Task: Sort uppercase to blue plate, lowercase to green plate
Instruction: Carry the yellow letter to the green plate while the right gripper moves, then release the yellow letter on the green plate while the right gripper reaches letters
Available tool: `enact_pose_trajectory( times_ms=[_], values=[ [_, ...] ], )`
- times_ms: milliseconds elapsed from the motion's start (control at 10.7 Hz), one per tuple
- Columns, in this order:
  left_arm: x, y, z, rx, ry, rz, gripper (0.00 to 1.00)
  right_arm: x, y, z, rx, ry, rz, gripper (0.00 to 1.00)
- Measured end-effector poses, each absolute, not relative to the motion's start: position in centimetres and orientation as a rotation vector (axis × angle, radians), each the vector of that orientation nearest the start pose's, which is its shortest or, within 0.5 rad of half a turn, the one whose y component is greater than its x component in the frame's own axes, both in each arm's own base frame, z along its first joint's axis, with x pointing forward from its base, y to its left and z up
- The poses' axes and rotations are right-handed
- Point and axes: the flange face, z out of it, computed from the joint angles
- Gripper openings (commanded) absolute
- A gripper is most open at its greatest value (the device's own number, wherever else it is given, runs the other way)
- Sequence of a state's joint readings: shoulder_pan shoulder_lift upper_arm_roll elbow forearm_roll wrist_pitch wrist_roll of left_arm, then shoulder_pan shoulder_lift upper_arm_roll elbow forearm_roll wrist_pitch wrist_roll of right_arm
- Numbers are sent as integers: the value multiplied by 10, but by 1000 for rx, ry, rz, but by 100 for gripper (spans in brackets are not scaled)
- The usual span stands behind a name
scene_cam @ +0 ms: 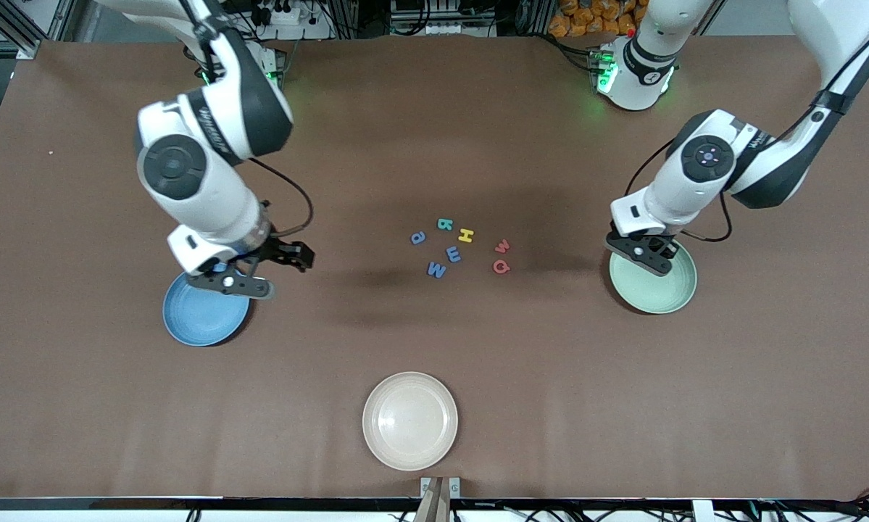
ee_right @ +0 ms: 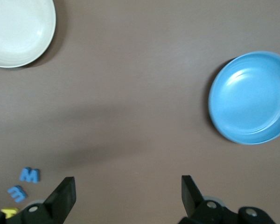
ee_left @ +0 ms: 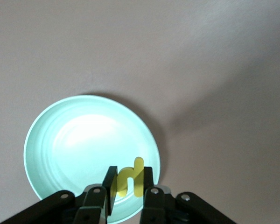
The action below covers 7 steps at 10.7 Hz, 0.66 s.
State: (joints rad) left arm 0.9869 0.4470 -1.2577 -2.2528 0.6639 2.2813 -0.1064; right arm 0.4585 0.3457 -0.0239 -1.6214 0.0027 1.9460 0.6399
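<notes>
Front view: left hand [scene_cam: 643, 254] over the green plate [scene_cam: 662, 290], its fingers in view, its load hidden. Right hand [scene_cam: 271, 272] spread, empty, over the blue plate [scene_cam: 198, 319] edge. Seven letters [scene_cam: 459, 246] lie mid-counter, between the plates.

Left wrist view: hand pinches a yellow h [ee_left: 129, 179] over the plate's rim.

Right wrist view: fingertips in view, blue plate beside them.

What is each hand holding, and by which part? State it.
The left hand, over the green plate, pinches a yellow lowercase h by its side edges, low on the letter. The right hand, beside the blue plate, is open and holds nothing.
</notes>
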Motion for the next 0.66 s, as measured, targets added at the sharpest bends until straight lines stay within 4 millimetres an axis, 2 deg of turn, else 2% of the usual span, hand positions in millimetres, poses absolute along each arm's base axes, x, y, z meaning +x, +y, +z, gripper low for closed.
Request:
enact_pose_trajectory(
  times_ms=[281, 375, 468, 656],
  values=[
    [510, -111, 276, -2980, 880, 54, 3, 585, 337, 373, -3103, 416, -5, 100],
    [511, -103, 271, -2990, 860, 70, 9, 580, 359, 354, -3087, 435, -25, 100],
    [511, -97, 267, -2998, 843, 82, 24, 573, 380, 335, -3075, 448, -40, 100],
    [512, -91, 264, -3003, 828, 93, 35, 561, 422, 301, -3067, 482, -37, 100]
  ],
)
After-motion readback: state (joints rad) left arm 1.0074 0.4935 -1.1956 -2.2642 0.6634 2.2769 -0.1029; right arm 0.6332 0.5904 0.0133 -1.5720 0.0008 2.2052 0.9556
